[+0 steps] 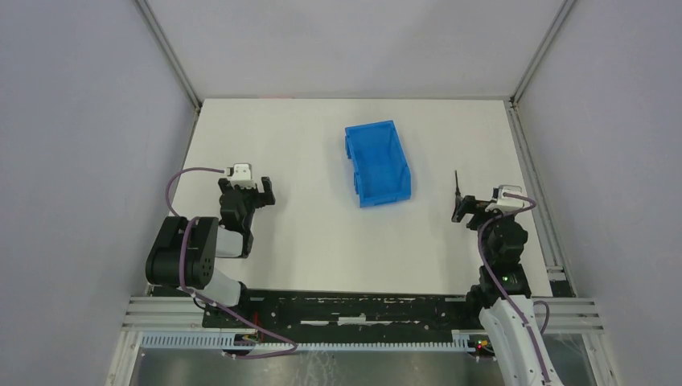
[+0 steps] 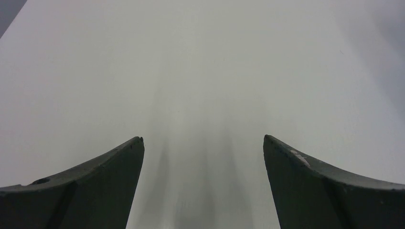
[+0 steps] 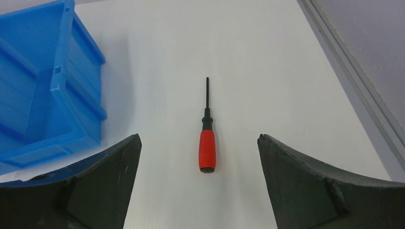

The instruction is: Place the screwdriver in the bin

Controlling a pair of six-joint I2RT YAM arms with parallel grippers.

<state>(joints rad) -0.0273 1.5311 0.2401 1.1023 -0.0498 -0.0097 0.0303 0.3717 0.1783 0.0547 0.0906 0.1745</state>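
Observation:
The screwdriver (image 3: 207, 149), with a red handle and thin black shaft, lies flat on the white table, shaft pointing away from me. My right gripper (image 3: 199, 137) is open, hovering just behind the handle with a finger on each side, not touching it. In the top view only the shaft (image 1: 457, 183) shows ahead of the right gripper (image 1: 470, 206). The blue bin (image 1: 378, 163) stands empty at the table's middle back; it also shows at the left of the right wrist view (image 3: 47, 105). My left gripper (image 1: 249, 191) is open and empty at the left, over bare table (image 2: 203, 137).
A metal frame rail (image 3: 363, 86) runs along the table's right edge, close to the screwdriver. Grey walls enclose the table on the left, back and right. The white table (image 1: 306, 241) lies bare between the two arms except for the blue bin.

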